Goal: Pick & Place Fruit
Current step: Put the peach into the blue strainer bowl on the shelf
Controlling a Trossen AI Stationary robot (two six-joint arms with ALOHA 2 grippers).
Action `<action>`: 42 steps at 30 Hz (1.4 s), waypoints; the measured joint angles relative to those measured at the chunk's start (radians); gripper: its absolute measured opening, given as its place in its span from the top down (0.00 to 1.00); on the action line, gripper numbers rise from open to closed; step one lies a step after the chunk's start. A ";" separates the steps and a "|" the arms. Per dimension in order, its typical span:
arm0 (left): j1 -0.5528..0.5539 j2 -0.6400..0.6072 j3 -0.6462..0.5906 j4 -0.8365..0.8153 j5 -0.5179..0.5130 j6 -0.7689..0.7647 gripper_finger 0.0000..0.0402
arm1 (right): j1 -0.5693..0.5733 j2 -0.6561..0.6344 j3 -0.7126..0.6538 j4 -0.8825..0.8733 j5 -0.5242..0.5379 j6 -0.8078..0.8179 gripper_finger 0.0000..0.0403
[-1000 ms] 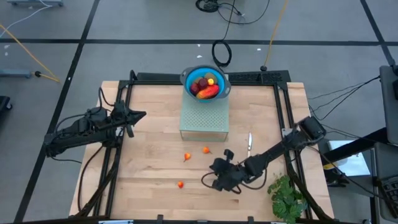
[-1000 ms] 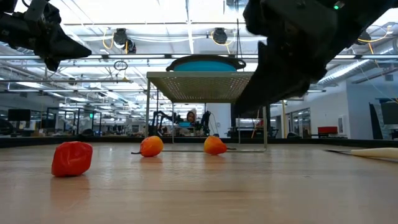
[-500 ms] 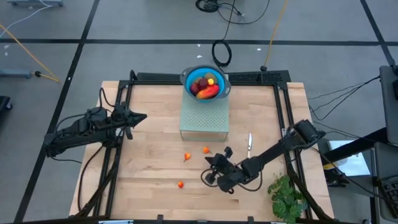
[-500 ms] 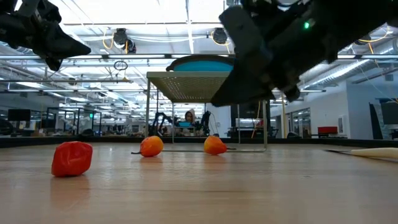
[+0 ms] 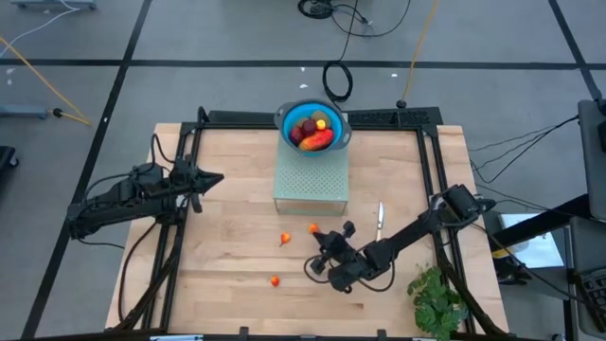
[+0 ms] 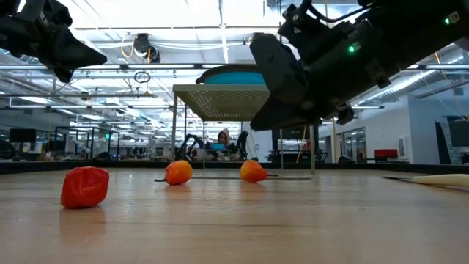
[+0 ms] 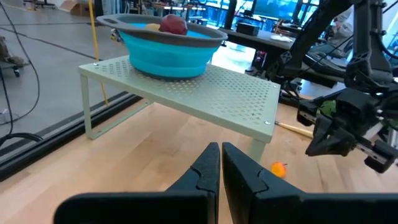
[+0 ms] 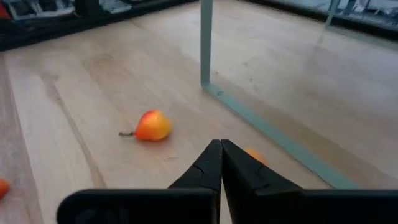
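Note:
Three tiny orange-red fruits lie on the wooden table: one (image 5: 313,228) and another (image 5: 284,239) just in front of the green stand (image 5: 311,175), and a third (image 5: 275,280) nearer the near edge. The blue bowl (image 5: 313,128) stands on the stand and holds the mango (image 5: 318,140) and a dark-red ball (image 7: 174,23). My right gripper (image 5: 324,248) hovers shut above the table, pointing at the nearest orange fruit (image 8: 252,154); the stemmed one (image 8: 152,126) lies beyond it. My left gripper (image 5: 216,176) waits shut at the table's left, above the table.
A pale-handled knife (image 5: 380,216) lies right of the stand's near corner. A green leafy bunch (image 5: 436,298) sits at the near right edge. The stand's leg (image 8: 205,43) and its bottom bar stand just behind the orange fruits. Black rails run along the table's sides.
My right gripper has moved toward the far edge, closing in on the small orange fruits by the stand. The fruits and the left arm have kept still.

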 joint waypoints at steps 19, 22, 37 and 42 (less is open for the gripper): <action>0.000 0.000 0.000 0.000 0.013 0.000 0.96 | -0.056 0.000 0.000 -0.054 -0.199 -0.055 0.51; 0.000 0.000 0.000 0.000 0.014 0.002 0.96 | -0.070 0.000 0.000 -0.062 -0.202 -0.074 0.45; 0.000 0.000 0.000 0.000 0.014 0.003 0.96 | -0.114 0.001 0.000 -0.111 -0.253 -0.105 0.48; 0.000 0.000 0.000 0.000 0.014 0.001 0.96 | -0.135 0.027 0.000 -0.103 -0.276 -0.103 0.48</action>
